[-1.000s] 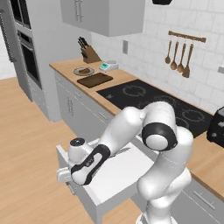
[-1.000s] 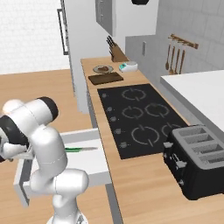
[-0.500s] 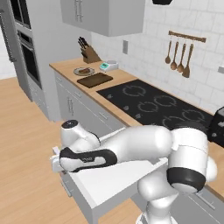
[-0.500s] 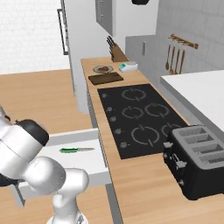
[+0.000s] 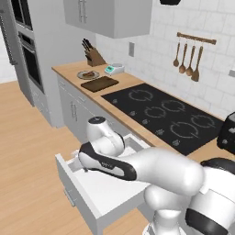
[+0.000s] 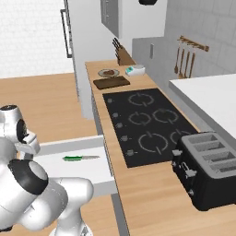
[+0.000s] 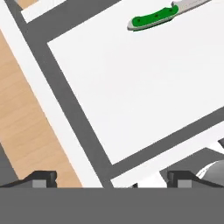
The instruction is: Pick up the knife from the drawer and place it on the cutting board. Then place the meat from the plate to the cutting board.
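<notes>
In the left base view, the drawer [image 5: 98, 193] stands pulled out from under the bench [image 5: 137, 126], its white floor bare where it shows. The white arm [image 5: 151, 167] bends low across the drawer's far side, with its hand end near the drawer's left wall. Far along the bench, the dark cutting board [image 5: 99, 83] lies flat with the plate [image 5: 87, 75] just beyond it, and the reddish meat [image 5: 88, 73] sits on the plate. A knife block [image 5: 93, 56] stands behind them, and a black cooktop [image 5: 167, 115] fills the bench to the right.

In the right base view, the knife [image 6: 81, 158] lies flat on the drawer floor, green handle to the left and blade to the right. The cutting board [image 6: 111, 82] and plate [image 6: 108, 73] sit at the far end of the bench. A black toaster [image 6: 207, 173] stands at the near right.

In the hand view, the gripper [image 7: 112, 178] is released, its two dark tips set wide apart with nothing between them, above the drawer's edge. The knife [image 7: 168, 13] lies well apart from it, at the top of this view.
</notes>
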You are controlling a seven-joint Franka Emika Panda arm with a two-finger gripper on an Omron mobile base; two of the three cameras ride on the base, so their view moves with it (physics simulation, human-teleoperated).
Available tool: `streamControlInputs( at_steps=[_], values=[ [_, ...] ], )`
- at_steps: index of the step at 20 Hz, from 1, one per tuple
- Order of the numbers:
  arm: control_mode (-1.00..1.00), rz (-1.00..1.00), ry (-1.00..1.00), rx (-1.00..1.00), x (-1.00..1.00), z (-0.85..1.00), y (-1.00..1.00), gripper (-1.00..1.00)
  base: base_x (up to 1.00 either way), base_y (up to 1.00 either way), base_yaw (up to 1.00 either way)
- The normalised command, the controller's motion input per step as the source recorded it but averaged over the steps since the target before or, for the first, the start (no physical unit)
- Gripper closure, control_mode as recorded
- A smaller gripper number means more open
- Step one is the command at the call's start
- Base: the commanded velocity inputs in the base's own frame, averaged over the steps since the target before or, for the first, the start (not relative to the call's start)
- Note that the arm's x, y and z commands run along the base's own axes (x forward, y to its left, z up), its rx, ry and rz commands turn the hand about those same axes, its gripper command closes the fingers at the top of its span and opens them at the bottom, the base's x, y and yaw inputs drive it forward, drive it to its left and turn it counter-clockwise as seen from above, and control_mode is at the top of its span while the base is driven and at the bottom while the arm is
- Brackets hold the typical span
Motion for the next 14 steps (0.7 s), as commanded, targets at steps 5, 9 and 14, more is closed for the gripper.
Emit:
streamControlInputs(
  at_steps=[5,9,14],
  values=[
    [-1.00,-0.39,0.01,0.00,0.42,0.00,-0.29,-1.00,0.00,0.00,0.00],
    [-1.00,-0.41,0.09,0.00,0.58,0.00,-0.13,-1.00,0.00,0.00,0.00],
    [-1.00,-0.35,0.17,0.00,0.56,0.00,-0.27,-1.00,0.00,0.00,0.00]
  ],
)
